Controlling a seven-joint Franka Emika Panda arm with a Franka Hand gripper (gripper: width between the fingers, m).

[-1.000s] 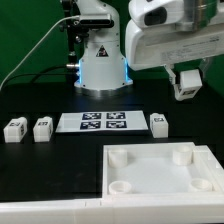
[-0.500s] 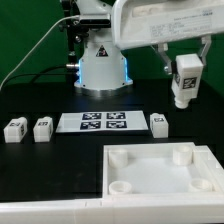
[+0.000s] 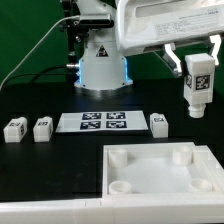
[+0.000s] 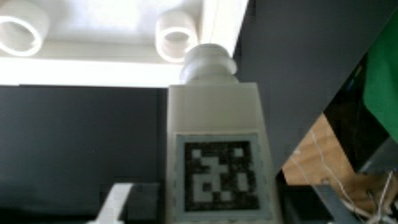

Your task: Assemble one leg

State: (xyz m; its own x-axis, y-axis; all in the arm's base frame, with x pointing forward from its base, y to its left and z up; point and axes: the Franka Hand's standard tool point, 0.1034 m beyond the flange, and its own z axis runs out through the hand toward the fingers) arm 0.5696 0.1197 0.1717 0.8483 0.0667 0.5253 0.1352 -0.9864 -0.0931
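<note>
My gripper (image 3: pixel 197 62) is shut on a white leg (image 3: pixel 197 86) with a black-and-white tag on its face. It holds the leg upright in the air at the exterior view's right, above the table and behind the large white plate (image 3: pixel 160 168) with round corner sockets. In the wrist view the held leg (image 4: pixel 215 140) fills the middle, its peg end pointing away toward the plate (image 4: pixel 107 55). Three more legs lie on the table: two at the left (image 3: pixel 15 128) (image 3: pixel 42 127) and one right of the marker board (image 3: pixel 158 122).
The marker board (image 3: pixel 103 121) lies in the middle of the black table. The robot base (image 3: pixel 100 60) stands behind it. A green backdrop covers the back. The plate lies at the table's front right edge.
The gripper has turned the held leg from tilted to upright and carried it toward the exterior view's right. The tag now faces the camera. Nothing else has moved.
</note>
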